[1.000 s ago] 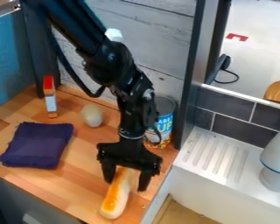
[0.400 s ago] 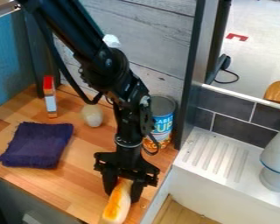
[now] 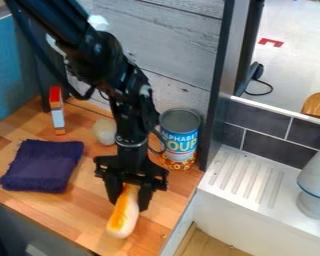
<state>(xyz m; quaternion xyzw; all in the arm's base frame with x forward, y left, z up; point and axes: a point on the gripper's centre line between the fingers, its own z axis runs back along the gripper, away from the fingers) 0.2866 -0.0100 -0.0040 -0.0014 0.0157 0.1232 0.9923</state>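
Gripper [image 3: 129, 204]: your jaws are drawn in on the bun, one finger on each flank.
Bun [image 3: 124, 216]: its upper end sits between your fingers, long axis running out past the tips — toward the counter's front edge, slightly left in view.
Soup can [image 3: 181, 136]: upright, behind the bun and to its right.
Purple cloth [image 3: 42, 166]: left, apart.
Pale, rounded thing [image 3: 104, 132]: behind — near the arm.

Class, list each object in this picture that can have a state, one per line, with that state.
Long golden-topped bread roll: gripped near its far end
Black two-finger hand: closed on the roll
Blue-labelled metal can: upright
Dark purple fabric cloth: lying flat, apparently folded
Slim red, orange and white item: upright or lying, unclear
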